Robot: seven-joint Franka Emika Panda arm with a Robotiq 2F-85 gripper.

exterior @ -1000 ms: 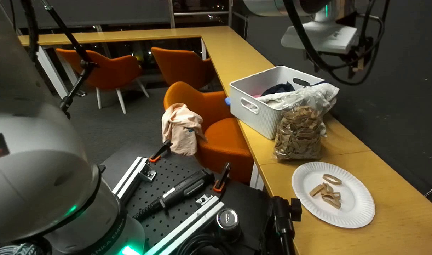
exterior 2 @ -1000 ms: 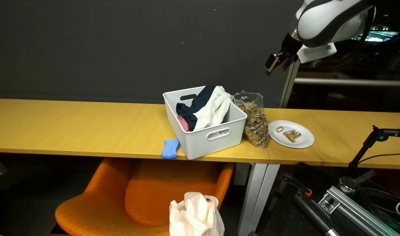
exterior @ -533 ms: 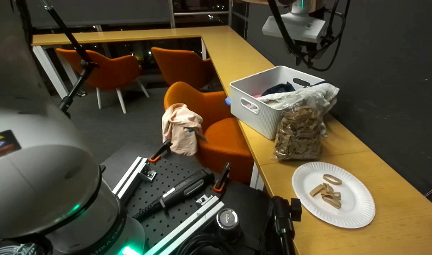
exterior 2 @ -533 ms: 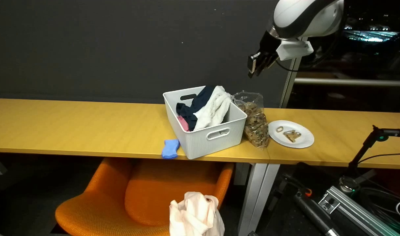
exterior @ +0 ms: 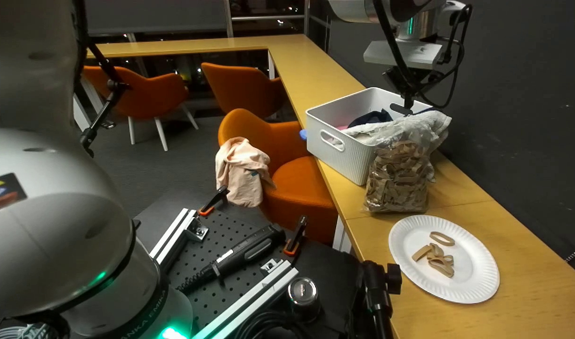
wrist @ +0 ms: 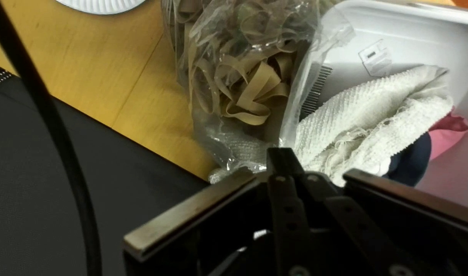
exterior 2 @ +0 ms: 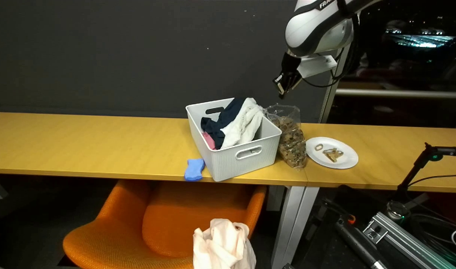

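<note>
Jaws together, my gripper (exterior 2: 281,93) hangs above the bag (exterior 2: 292,144), whose long axis rises beside the bin (exterior 2: 242,166), top leaning binward.

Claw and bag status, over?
Claw shut, nothing held. Bag of tan bands close by, beside bin. White towel draped over its rim, might snag.

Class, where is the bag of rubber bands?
In an exterior view, the bag of rubber bands stands on the table, right of the white basket, beside the paper plate.

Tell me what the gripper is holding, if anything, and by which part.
Nothing is held: the gripper is shut and empty above the plastic bag.
</note>
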